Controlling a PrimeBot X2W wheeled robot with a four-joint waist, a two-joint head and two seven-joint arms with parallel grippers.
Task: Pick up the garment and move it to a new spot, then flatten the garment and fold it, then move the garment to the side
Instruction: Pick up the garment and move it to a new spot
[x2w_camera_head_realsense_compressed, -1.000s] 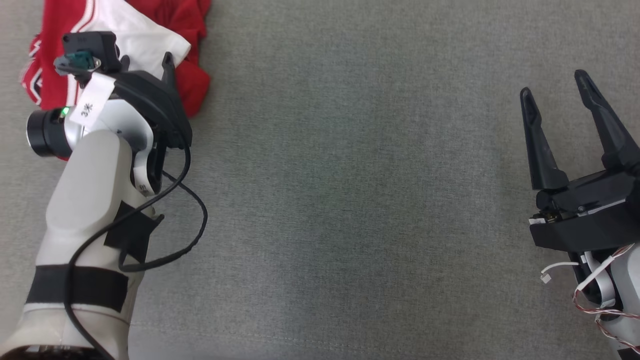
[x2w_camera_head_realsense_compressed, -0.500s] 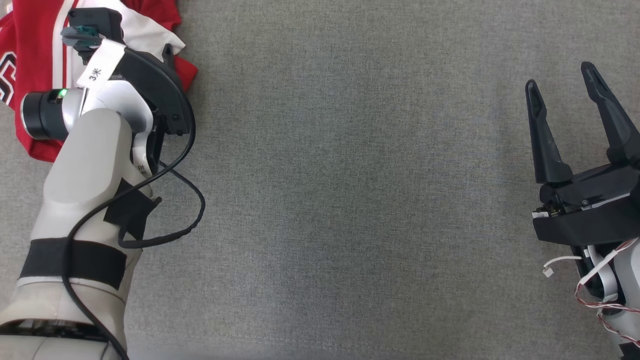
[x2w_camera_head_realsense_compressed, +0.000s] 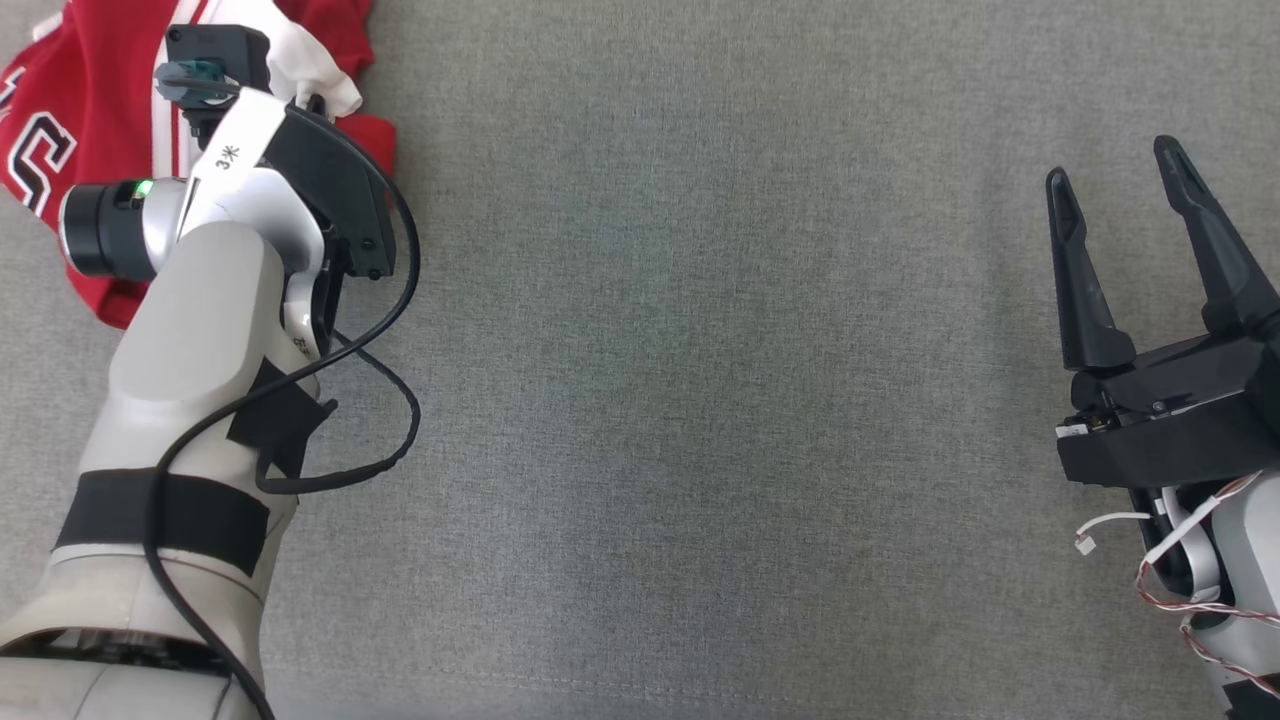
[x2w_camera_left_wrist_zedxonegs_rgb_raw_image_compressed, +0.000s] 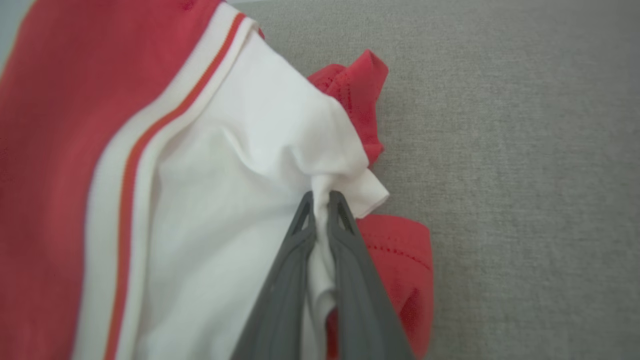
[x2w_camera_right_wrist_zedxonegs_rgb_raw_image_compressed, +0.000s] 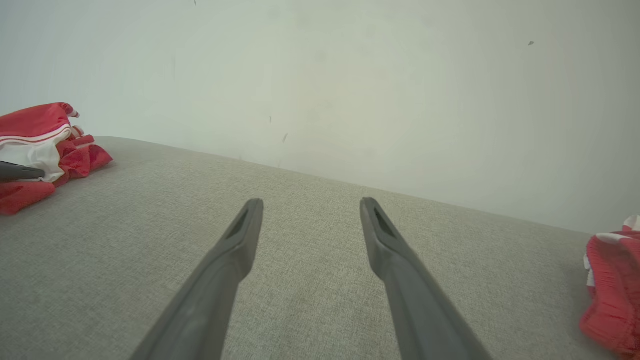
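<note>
Garment (x2w_camera_head_realsense_compressed: 85, 90) — red with a white panel — lay bunched at the far left of the grey fabric surface (x2w_camera_head_realsense_compressed: 700, 400). My left gripper (x2w_camera_left_wrist_zedxonegs_rgb_raw_image_compressed: 320, 196) was clamped on a pinch of its white cloth near one edge, with the bulk spreading to the left of my fingers in the wrist view. My right gripper (x2w_camera_head_realsense_compressed: 1110, 165) hovered well apart, spread wide and empty (too far to help). The bare stretch between the two was — I judged — where the carry should go.

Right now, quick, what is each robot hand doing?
Left gripper: shut on the garment, pinching its white part.
Right gripper: open, holding nothing.
</note>
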